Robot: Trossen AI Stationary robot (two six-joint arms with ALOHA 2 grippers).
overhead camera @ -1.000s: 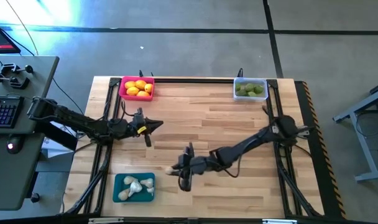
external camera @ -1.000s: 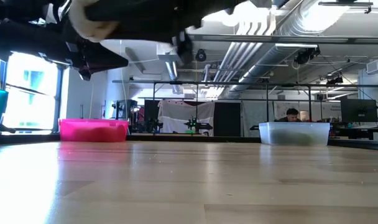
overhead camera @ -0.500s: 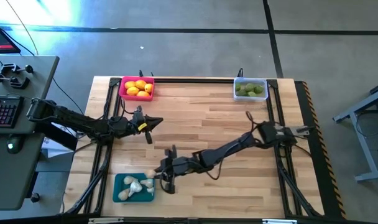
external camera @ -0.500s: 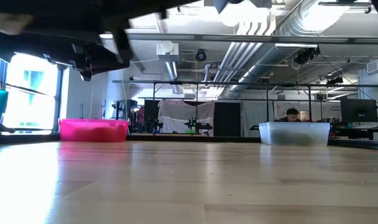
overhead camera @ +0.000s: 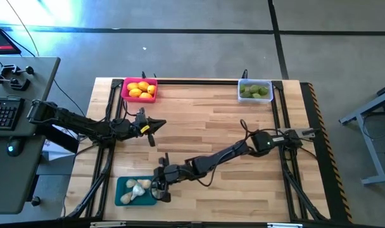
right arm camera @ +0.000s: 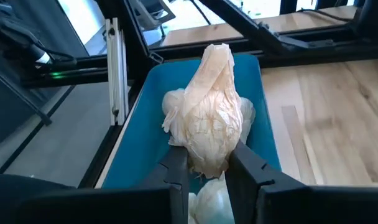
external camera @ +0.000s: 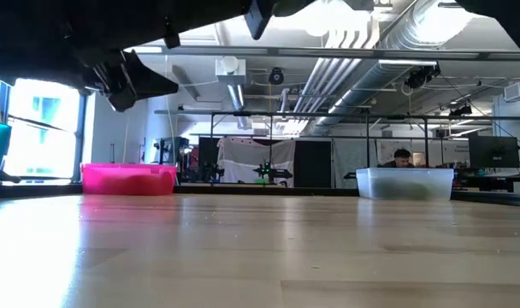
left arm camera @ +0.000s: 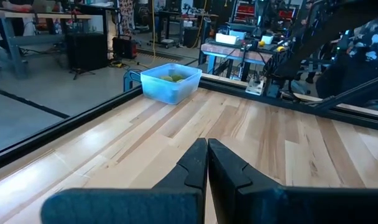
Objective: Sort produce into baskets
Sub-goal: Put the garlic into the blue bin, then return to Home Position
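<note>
Though gripped, garlic bulb (right arm camera: 212,130) tip-outward.

A grey side desk (overhead camera: 34,69) is standing just beside the wooden table (overhead camera: 211,136), carrying a keyboard (overhead camera: 2,114) and a mouse (overhead camera: 14,149). Beyond the table, a person (external camera: 402,158) is sitting at a far bench under ceiling ducts (external camera: 363,47).

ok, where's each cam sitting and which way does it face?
High: overhead, straight down; both arms, left gripper shut, right gripper over teal bin.
Low: table height, level across; arms overhead, pink bin.
Left wrist: past shut gripper toward clear bin.
Right wrist: gripper holding garlic over teal bin.
Shared: teal bin, high and right wrist.
</note>
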